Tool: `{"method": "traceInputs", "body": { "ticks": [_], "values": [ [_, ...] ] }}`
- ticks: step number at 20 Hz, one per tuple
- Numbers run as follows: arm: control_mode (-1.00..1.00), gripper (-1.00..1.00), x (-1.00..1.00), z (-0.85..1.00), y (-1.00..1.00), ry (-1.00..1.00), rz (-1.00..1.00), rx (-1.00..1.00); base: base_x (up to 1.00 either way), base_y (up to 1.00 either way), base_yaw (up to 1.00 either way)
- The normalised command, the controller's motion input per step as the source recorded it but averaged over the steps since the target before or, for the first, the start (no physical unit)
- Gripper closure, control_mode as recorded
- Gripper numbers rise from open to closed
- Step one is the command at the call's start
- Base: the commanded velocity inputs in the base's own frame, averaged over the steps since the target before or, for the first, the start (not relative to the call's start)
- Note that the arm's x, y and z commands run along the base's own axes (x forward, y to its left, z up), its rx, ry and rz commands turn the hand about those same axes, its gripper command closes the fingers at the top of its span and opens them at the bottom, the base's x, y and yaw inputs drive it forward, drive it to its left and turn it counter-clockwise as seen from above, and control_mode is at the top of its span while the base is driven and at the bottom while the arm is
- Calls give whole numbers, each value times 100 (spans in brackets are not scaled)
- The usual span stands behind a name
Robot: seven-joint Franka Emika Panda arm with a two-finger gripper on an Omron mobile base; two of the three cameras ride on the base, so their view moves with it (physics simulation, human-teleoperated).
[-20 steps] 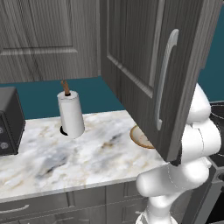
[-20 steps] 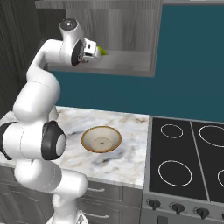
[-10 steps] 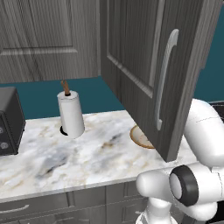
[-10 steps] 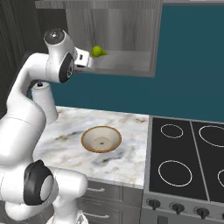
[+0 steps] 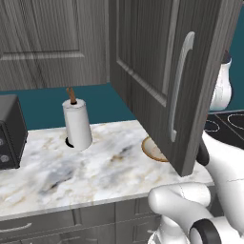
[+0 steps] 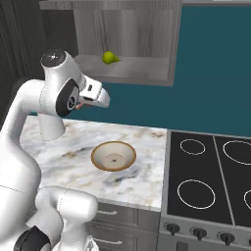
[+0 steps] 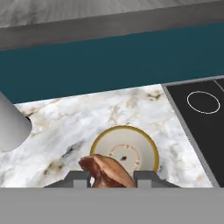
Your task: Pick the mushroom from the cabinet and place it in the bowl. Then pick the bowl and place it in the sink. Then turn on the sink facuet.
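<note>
The bowl (image 6: 113, 156) sits on the tabletop (image 6: 142, 171) left of the stove (image 6: 211, 181), below the open cabinet (image 6: 122, 68), with the mushroom (image 7: 107, 170) above it.

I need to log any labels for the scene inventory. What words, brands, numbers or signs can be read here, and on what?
None can be read.
The toaster oven, the paper towel roll, the bowl, the cabinet door and the stove carry no text.
The stove's knobs show no readable marks.

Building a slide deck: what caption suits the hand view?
Gripper holding the mushroom above the bowl on the marble counter, stove alongside.
</note>
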Motion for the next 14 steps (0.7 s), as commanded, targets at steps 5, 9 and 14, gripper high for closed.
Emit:
{"method": "traceInputs", "body": {
  "ticks": [5, 9, 14],
  "values": [
    [-100, 100, -25, -94, -28, 33, -1, 0, 0, 0, 0],
    [-100, 100, 2, -98, -25, 24, 0, 0, 0, 0, 0],
    [-100, 100, 28, -92, -9, 18, 0, 0, 0, 0, 0]
  ]
}}
